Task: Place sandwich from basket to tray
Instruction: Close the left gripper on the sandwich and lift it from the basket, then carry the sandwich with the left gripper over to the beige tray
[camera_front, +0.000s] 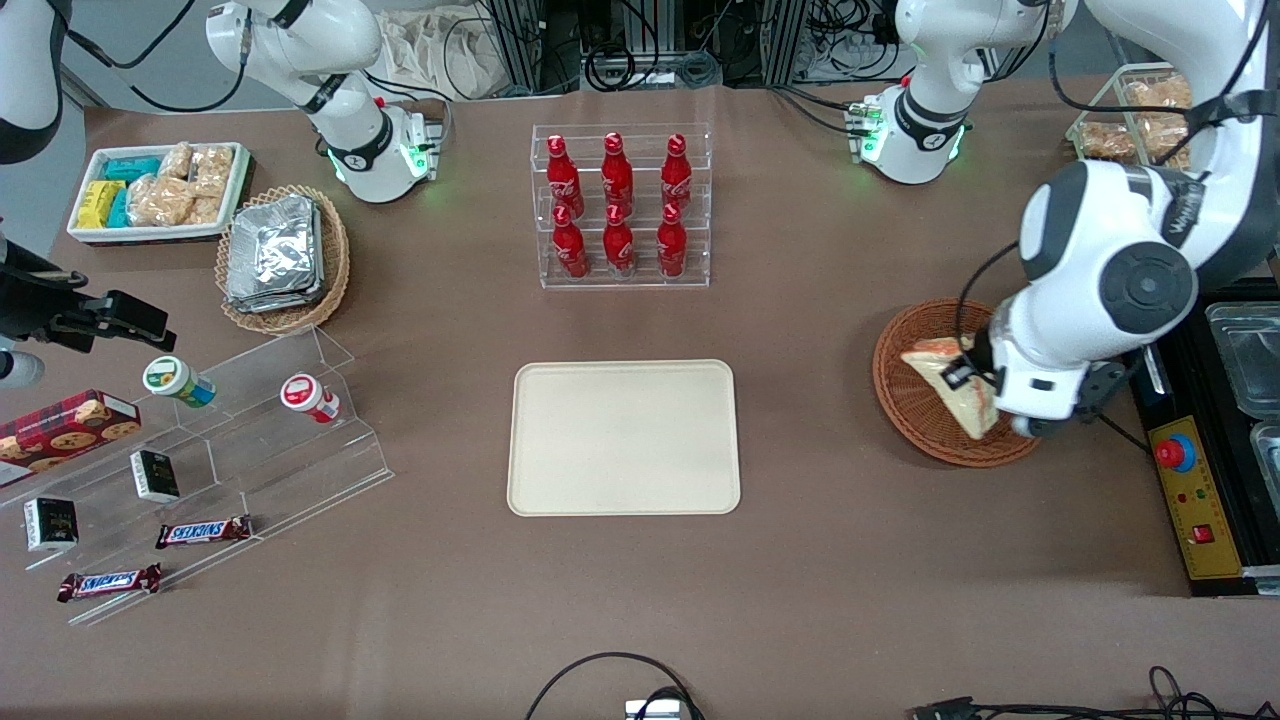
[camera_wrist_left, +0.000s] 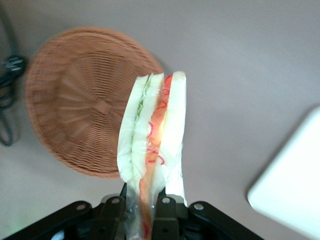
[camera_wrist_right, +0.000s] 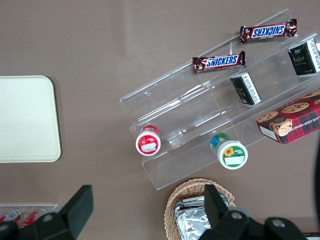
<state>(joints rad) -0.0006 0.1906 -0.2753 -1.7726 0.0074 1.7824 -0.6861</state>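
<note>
Gripper (camera_wrist_left: 140, 205) is clamped on the wrapped sandwich (camera_wrist_left: 152, 145), which is held lifted above the basket (camera_front: 925, 400), w/ filling edges turned toward the wrist cam. Basket is seen near the working arm's end of the tabletop. Tray (camera_front: 624, 438) is shown bare at mid-table, well apart from basket, nearer the front edge than the bottle rack (camera_front: 620, 205).

Readable text: candy wrappers only.
"SNICKERS" stands on two candy bars (camera_wrist_right: 218, 62) (camera_wrist_right: 268, 31) lying on the clear stepped display stand (camera_wrist_right: 200, 110), toward the parked arm's end.
</note>
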